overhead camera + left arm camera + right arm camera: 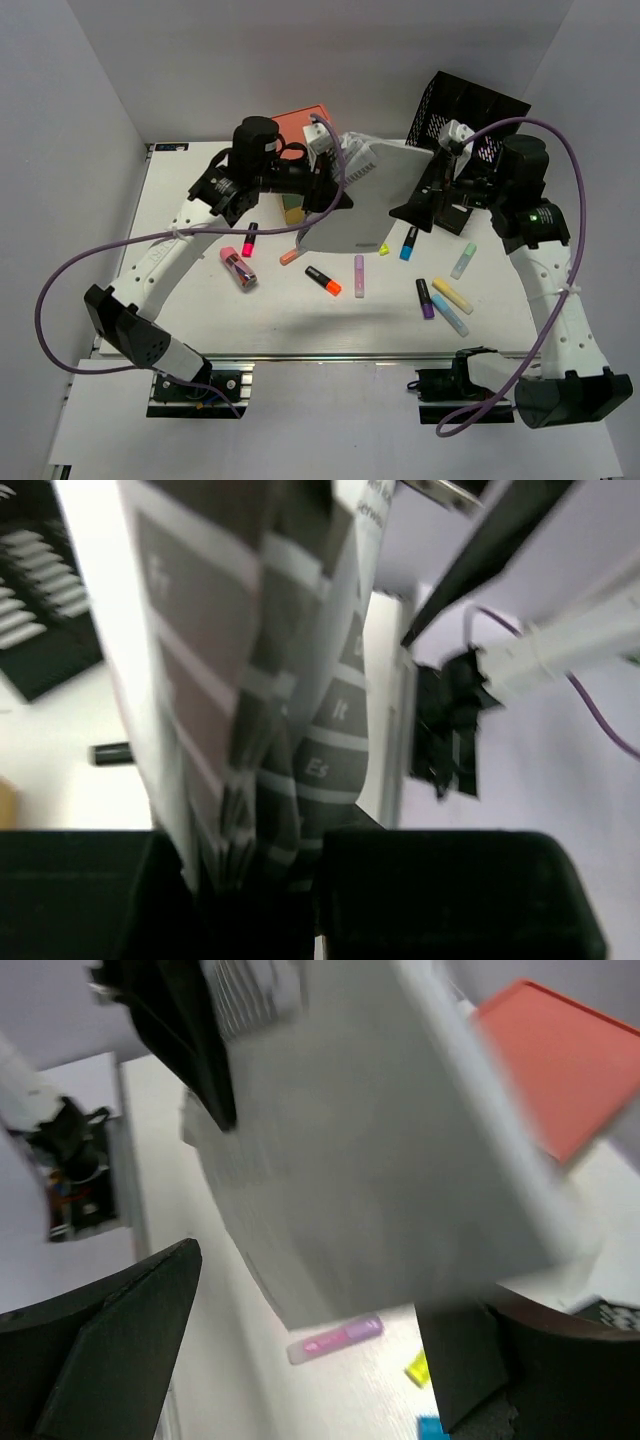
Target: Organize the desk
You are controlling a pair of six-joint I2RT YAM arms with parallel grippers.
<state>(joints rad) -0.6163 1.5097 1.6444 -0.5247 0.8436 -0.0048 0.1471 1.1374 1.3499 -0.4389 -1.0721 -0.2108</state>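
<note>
- My left gripper is pinched shut on the edge of the grey book, holding it tilted over the middle of the desk.
- My right gripper is spread wide at the book's other edge, gripping nothing.
- Highlighters lie scattered across the desk and the black mesh holder stands at the back right, so I judge most of the tidying is left.

top: high, looks down, whole desk | wrists: v. close, both on book
</note>
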